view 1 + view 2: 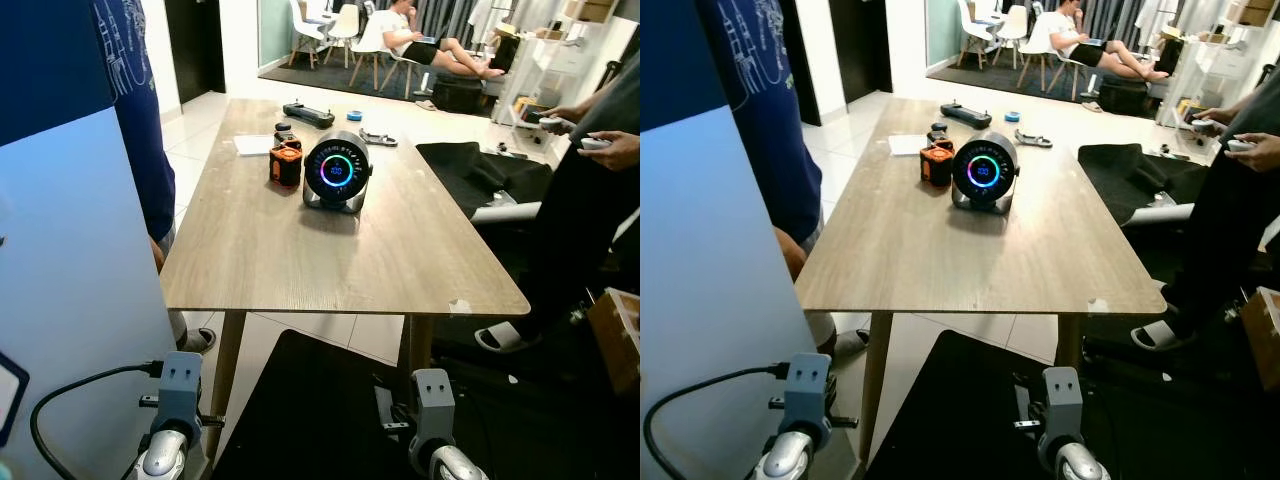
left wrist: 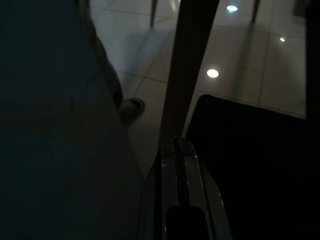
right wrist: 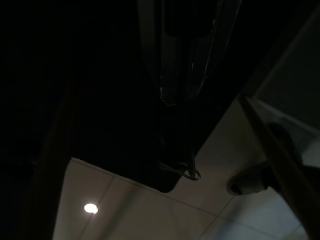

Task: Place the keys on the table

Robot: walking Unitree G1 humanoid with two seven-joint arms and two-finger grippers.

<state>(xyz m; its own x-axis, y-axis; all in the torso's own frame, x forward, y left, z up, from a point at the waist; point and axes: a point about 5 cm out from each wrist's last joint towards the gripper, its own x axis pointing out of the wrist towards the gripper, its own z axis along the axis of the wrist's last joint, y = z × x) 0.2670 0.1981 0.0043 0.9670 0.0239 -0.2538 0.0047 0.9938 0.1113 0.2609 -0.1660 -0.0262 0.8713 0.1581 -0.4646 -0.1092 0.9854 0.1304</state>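
In the dim right wrist view my right gripper (image 3: 176,100) is shut, and a dark bunch of keys (image 3: 170,179) with a thin metal ring (image 3: 193,173) dangles from its tips over the black mat and pale tiles. My left gripper (image 2: 177,142) is shut on nothing and points forward beside a wooden table leg (image 2: 185,70). Both arms hang low in front of the wooden table (image 1: 330,250), left wrist (image 1: 180,400) and right wrist (image 1: 432,405) below its near edge.
On the table's far half stand a round device with a glowing ring (image 1: 337,172), an orange-black gadget (image 1: 285,165), white paper (image 1: 253,145) and a black controller (image 1: 308,116). A person in blue (image 1: 125,110) stands left, another (image 1: 590,190) right. A black mat (image 1: 320,410) lies underfoot.
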